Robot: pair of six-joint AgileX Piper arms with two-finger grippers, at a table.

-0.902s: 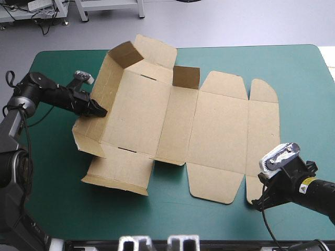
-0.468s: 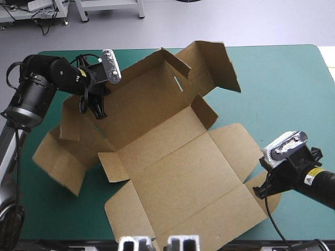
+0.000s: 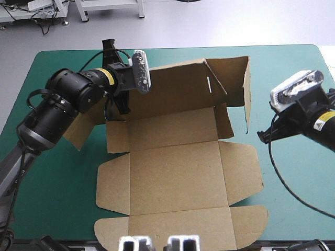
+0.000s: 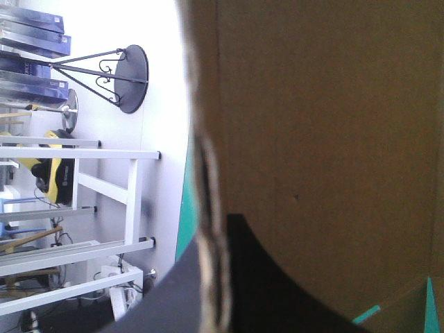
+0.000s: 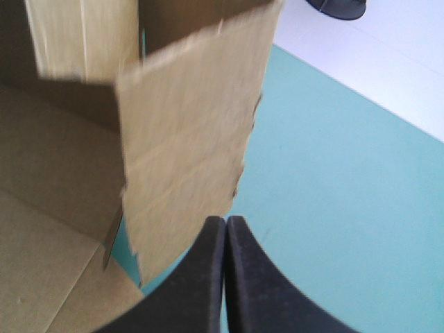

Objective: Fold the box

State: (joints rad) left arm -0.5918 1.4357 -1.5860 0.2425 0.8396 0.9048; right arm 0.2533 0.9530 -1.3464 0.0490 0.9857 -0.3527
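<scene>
Brown board is taking up the middle of the teal-green cover (image 3: 293,198). The box (image 3: 178,178) is lying opened out, its broad panels flat and its nearest flaps reaching the cover's near edge. Along the far side one long wall is standing raised. At that wall's right end a flap is rising upright and turning toward the near side.

The left gripper (image 3: 119,104) is reaching in from the left and clamping the left end of the raised wall. In the left wrist view its black fingers (image 4: 284,298) are sitting on either side of the board's raw edge, all but closed on it, and the brown sheet is filling the space ahead. A smaller flap is sticking out beyond the left arm, toward the cover's left side.

The right gripper (image 3: 261,137) is hovering just beside the upright flap, on the side away from the box's middle. In the right wrist view its two fingers are pressing together into one point with nothing between them. The flap's ragged edge is standing just ahead and to one side, so close that contact cannot be judged.

Bare cover is showing widely to the right of the box and behind the right gripper. It is also showing in a narrower strip between the raised wall and the far edge, and on the near left beneath the left arm.
</scene>
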